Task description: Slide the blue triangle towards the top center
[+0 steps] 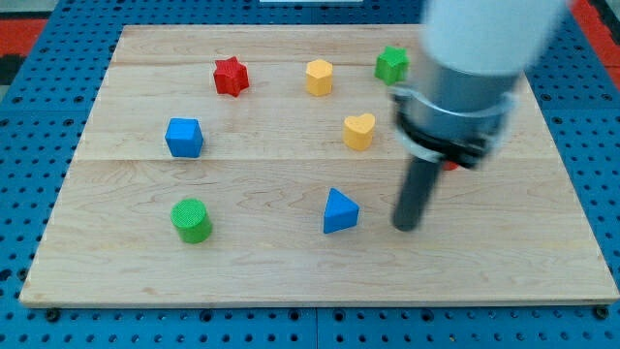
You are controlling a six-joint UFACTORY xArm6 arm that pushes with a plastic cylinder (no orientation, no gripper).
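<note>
Presently: bench point(116, 271), wooden, bare across its centre and lower edge; blue triangle point(339, 211) lying low and centre, well clear of every edge. Rod's tip point(408, 228), no gripper fitted, stands just right of the triangle, apart. Above, toward the top: yellow heart point(359, 130), yellow hexagon point(320, 77), green star point(391, 64), red star point(231, 76); leftward, blue cube point(184, 137) and green cylinder point(192, 220).

A pale wooden tabletop point(291, 271) is seen carrying a red star point(231, 76), yellow hexagon point(319, 77) and green star point(391, 64) far, a blue cube point(184, 137) left, a yellow heart point(358, 130) centrally, and a green cylinder point(192, 220) and blue triangle point(339, 211) near.
</note>
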